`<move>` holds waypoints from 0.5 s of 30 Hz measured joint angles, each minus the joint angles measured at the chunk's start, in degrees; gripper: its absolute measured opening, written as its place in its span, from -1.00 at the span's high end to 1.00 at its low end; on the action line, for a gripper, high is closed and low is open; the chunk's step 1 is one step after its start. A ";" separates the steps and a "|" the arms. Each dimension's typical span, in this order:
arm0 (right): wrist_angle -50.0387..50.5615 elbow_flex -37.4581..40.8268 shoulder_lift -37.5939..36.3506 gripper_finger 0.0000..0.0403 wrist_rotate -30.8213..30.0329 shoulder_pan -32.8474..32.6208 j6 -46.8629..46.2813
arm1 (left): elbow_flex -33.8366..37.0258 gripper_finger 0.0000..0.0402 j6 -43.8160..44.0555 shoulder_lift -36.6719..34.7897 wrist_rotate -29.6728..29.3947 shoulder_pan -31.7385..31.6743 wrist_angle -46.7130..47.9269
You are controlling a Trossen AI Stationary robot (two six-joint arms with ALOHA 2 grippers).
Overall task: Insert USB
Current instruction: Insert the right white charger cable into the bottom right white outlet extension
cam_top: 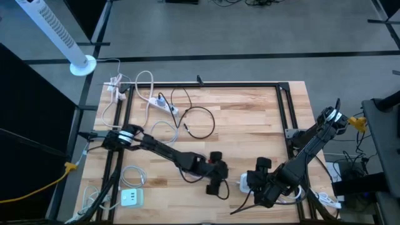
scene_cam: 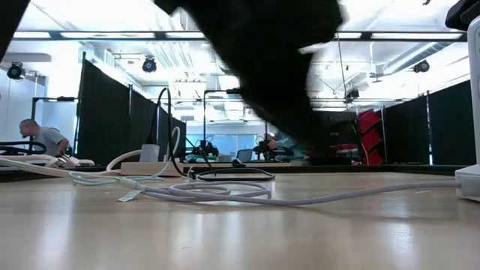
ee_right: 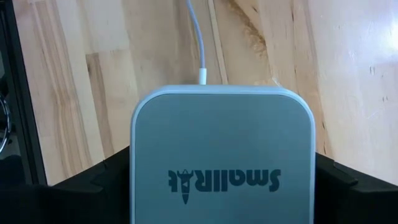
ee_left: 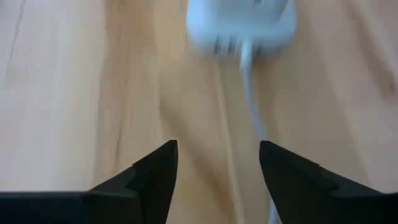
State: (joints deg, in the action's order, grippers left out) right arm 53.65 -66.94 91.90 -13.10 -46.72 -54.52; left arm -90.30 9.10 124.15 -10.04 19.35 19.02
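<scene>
A white box (ee_right: 221, 155) marked SmallRig is held near the table's front edge, between the two arms (cam_top: 244, 183). My right gripper (ee_right: 221, 180) is shut on it. A white USB cable (ee_right: 198, 37) ends in a plug (ee_right: 202, 78) that sits in the box's side facing my left gripper. My left gripper (ee_left: 217, 146) stands open just left of the box (ee_left: 239, 28), above the table. The cable (ee_left: 252, 106) runs over the wood below its fingers, and nothing is between them. My right gripper pinches the box between its two fingers, one on each of two opposite sides (ee_right: 134, 168). The fingers come steeply from above. The box's bottom (scene_cam: 471, 196) is clear of the tabletop.
White cable loops (scene_cam: 195, 191) lie across the middle of the table. A white power strip (cam_top: 164, 103) and a black cable (cam_top: 200, 119) lie toward the far side. A second white charger (cam_top: 131, 198) sits at the near left. Black frame rails (cam_top: 284, 112) border the wood.
</scene>
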 joint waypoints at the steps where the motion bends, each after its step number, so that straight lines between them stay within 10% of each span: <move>1: 0.01 0.00 0.00 -0.46 0.00 0.00 0.00 | 0.00 -0.04 1.32 -0.86 0.04 0.62 5.15; 9: 0.02 0.00 0.00 -0.46 -0.04 0.00 -0.22 | 0.07 0.16 15.39 -3.97 0.57 9.60 44.89; 15: 0.02 0.00 0.00 -0.46 -0.29 0.00 -0.22 | 4.96 0.36 20.55 -5.52 5.73 15.51 44.51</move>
State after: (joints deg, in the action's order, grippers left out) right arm 53.67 -66.94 91.90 -13.39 -46.72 -54.74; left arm -85.34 29.65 118.63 -4.31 34.85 63.53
